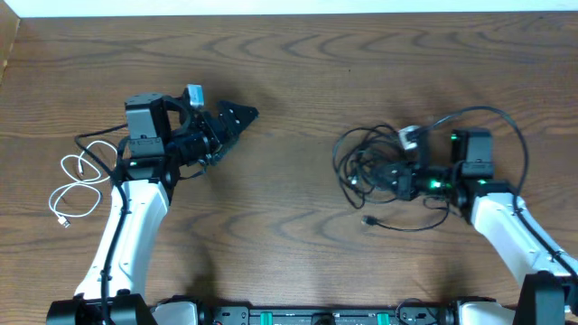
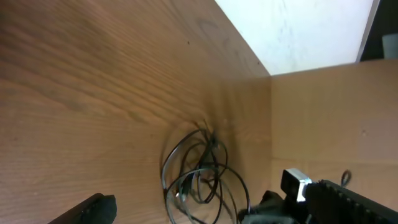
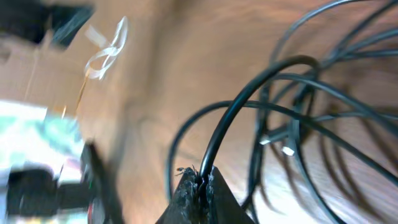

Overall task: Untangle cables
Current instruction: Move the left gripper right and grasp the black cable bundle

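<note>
Lying in loose loops on the table [image 1: 289, 72], the white cable [image 1: 79, 185] sits well behind the left gripper [image 1: 239, 116], close to that arm's wrist and apart from the other cords. The left gripper is released, fingers spread with nothing between them, tips pointing at the black cables [image 1: 375, 162], which lie well ahead of it in a looped tangle. The right gripper [image 3: 199, 186] is clenched on one of the black cables, which rises from between its fingertips; the remaining loops spread just ahead of it, and one plug end [image 1: 368, 219] trails out near its side.
</note>
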